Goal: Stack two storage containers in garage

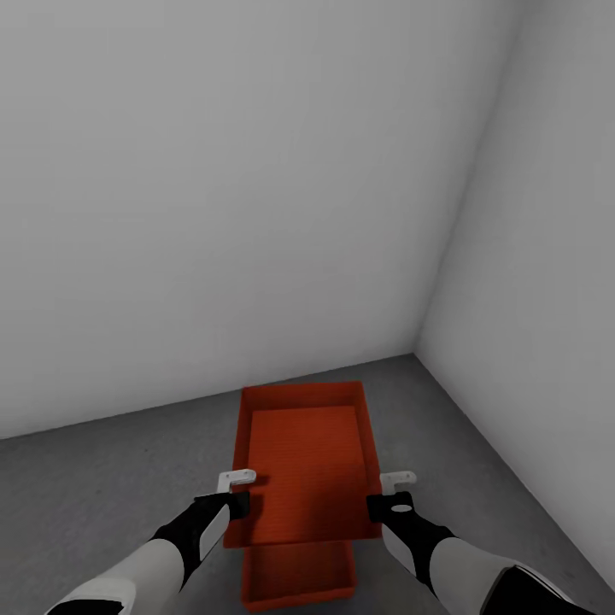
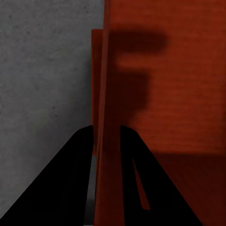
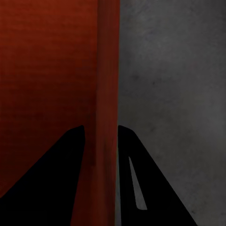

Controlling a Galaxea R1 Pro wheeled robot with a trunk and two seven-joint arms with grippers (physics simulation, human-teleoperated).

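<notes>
One orange-red storage container [image 1: 303, 461] hangs between my two grippers, over the dark grey garage floor [image 1: 102, 495]. My left gripper [image 1: 239, 500] is shut on its left wall [image 2: 106, 70], one finger [image 2: 61, 179] outside and one inside. My right gripper [image 1: 386, 504] is shut on the right wall [image 3: 107, 70] in the same way. The second storage container [image 1: 299, 574] sits on the floor beneath it, its near end showing below the held one. In the left wrist view a strip of the lower container [image 2: 95, 84] shows just outside the held wall.
I face a corner of the garage: a plain white-grey wall [image 1: 213, 213] ahead and another wall [image 1: 547, 299] at the right. Bare grey floor [image 3: 174, 94] lies to both sides of the containers.
</notes>
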